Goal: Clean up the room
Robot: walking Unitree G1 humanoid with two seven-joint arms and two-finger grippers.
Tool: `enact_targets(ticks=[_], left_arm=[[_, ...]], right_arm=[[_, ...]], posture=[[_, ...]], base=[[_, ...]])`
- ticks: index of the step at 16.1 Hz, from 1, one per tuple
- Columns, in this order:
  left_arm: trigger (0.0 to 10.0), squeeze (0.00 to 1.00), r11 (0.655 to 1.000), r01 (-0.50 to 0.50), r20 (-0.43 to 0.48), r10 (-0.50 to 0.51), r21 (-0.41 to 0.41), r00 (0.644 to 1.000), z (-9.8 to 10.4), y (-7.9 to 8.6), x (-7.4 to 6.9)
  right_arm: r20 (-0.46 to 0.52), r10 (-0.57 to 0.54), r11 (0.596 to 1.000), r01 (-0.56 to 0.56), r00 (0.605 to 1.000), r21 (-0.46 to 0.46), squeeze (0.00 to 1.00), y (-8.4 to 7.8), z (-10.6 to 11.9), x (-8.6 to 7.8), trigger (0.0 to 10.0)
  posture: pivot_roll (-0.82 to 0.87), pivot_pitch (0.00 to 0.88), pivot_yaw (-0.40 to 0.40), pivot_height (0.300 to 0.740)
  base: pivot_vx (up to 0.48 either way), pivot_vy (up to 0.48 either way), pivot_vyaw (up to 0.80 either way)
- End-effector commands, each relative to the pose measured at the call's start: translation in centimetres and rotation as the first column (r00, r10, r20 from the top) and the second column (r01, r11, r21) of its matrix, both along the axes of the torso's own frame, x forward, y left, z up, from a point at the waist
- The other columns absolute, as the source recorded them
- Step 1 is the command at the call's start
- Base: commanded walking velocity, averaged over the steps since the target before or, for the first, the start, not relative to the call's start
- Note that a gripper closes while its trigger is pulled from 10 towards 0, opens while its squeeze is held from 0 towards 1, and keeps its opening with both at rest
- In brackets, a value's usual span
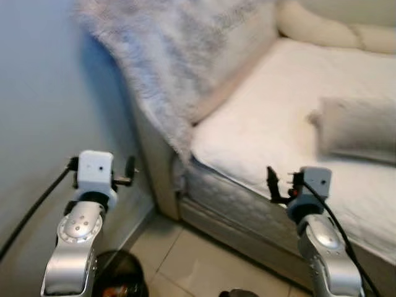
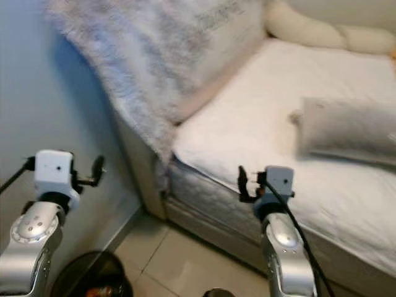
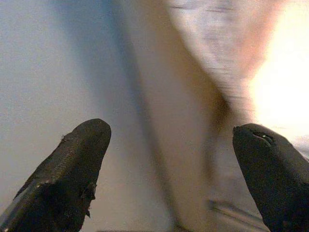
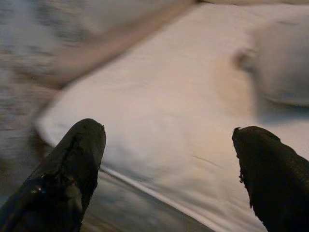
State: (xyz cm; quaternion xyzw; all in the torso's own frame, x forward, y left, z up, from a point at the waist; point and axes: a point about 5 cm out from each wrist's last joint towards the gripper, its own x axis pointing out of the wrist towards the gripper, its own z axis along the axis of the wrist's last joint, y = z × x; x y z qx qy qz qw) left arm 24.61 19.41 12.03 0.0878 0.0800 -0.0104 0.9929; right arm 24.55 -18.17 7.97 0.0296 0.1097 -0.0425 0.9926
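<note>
A white bed (image 1: 272, 124) fills the right half of the eye views, with a grey fluffy blanket (image 1: 167, 55) draped over its left end and down the side. A grey pillow (image 1: 359, 127) lies on the mattress at the right. My left gripper (image 3: 171, 169) is raised near the wall at the left, open and holding nothing, facing the bed's corner. My right gripper (image 4: 169, 169) is raised before the mattress edge, open, with nothing between its fingers. Both wrist views are blurred.
A pale wall (image 1: 43, 93) stands close on the left. A long cream bolster (image 1: 334, 28) lies along the bed's far side. A dark round bin (image 1: 120, 275) sits on the tiled floor (image 1: 204, 260) by my left arm.
</note>
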Motion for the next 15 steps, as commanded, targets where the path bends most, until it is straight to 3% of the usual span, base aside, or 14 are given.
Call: enact_targets(ticks=[1,5,9,11,12,13,15], left_arm=[[10.0,0.05,1.000,0.019,-0.010,-0.019,0.008,1.000,0.1,0.1,-0.1],[10.0,0.00,1.000,0.002,-0.011,-0.002,-0.011,1.000,0.0,0.2,0.1],[10.0,0.00,0.999,0.038,0.016,-0.038,-0.004,0.999,0.6,0.0,0.3],[10.0,0.00,0.998,0.060,0.016,-0.059,-0.022,0.998,0.6,-0.3,0.2],[10.0,0.00,0.998,0.065,0.015,-0.064,-0.026,0.998,0.5,-0.4,0.2],[10.0,0.00,0.997,0.068,0.015,-0.068,-0.028,0.998,0.5,-0.5,0.1],[10.0,0.00,0.997,0.071,0.013,-0.071,-0.029,0.997,0.5,-0.5,0.1]], right_arm=[[-0.005,-0.031,0.999,0.031,0.999,-0.004,1.00,-0.3,0.6,0.1,10.0],[0.039,-0.013,0.990,0.019,0.999,-0.138,1.00,-0.7,1.1,0.6,10.0],[0.073,-0.003,0.998,0.008,0.997,-0.069,1.00,-0.1,1.5,0.8,10.0],[0.073,0.063,0.998,-0.060,0.995,-0.033,1.00,0.9,1.5,0.8,10.0],[0.082,0.065,0.997,-0.061,0.995,-0.045,0.79,0.9,1.6,0.8,10.0],[0.080,0.059,0.997,-0.055,0.995,-0.052,0.00,0.8,1.6,0.8,10.0],[0.073,0.053,0.997,-0.050,0.996,-0.051,0.00,0.6,1.4,0.8,10.0]], posture=[[-0.02,0.000,0.035,0.740],[-0.02,0.000,0.034,0.740],[-0.03,0.000,0.033,0.740],[-0.03,0.000,0.034,0.740],[-0.03,0.000,0.034,0.740],[-0.03,0.000,0.034,0.740],[-0.03,0.000,0.033,0.740]], base=[[0.000,0.000,-0.77],[0.000,0.000,-0.68],[0.000,0.000,-0.76],[0.000,0.000,-0.76],[0.292,0.000,-0.41],[0.307,0.000,0.00],[0.304,0.000,0.00]])
